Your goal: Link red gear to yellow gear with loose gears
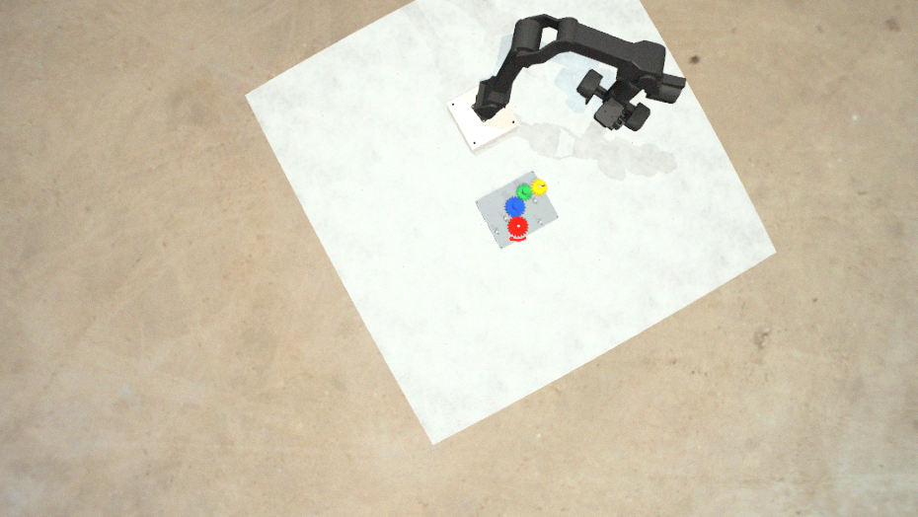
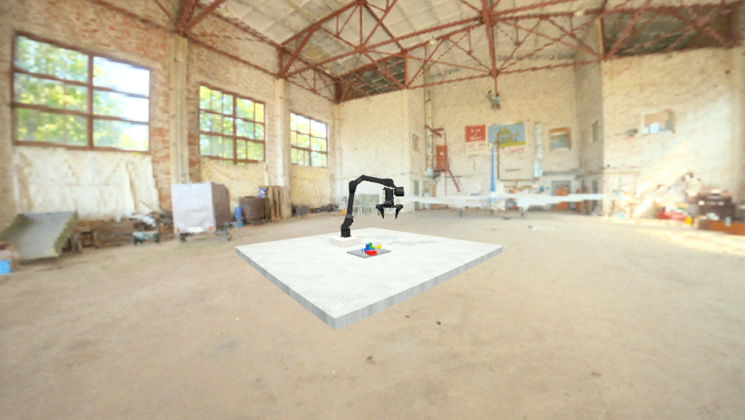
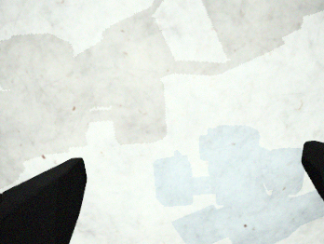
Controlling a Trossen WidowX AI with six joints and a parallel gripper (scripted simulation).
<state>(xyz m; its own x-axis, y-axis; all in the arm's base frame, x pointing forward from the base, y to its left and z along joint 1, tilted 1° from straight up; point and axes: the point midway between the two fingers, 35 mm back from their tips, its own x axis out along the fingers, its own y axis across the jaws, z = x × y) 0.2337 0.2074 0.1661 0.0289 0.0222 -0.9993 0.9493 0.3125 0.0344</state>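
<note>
The grey board (image 1: 491,206) (image 2: 355,254) lies on the table. On it the red gear (image 1: 515,226) (image 2: 370,252) stands beside the red arrow (image 1: 517,239). The blue gear (image 1: 514,206) is next to the red gear, the green gear (image 1: 524,191) next to the blue one, and the yellow gear (image 1: 537,184) (image 2: 377,247) next to the green one. They form a row whose neighbours look in contact. Whether each sits fully flat is too small to tell. My gripper (image 2: 389,216) (image 3: 195,160) is open and empty, high above the table and off to the side of the board.
Several empty pegs, such as one peg (image 1: 540,221) at the right and one peg (image 1: 497,230) at the left, stand on the board. The arm's white base block (image 1: 465,128) (image 2: 339,241) is behind the board. Shadows of the arm lie on the white table (image 1: 411,288) (image 2: 333,292).
</note>
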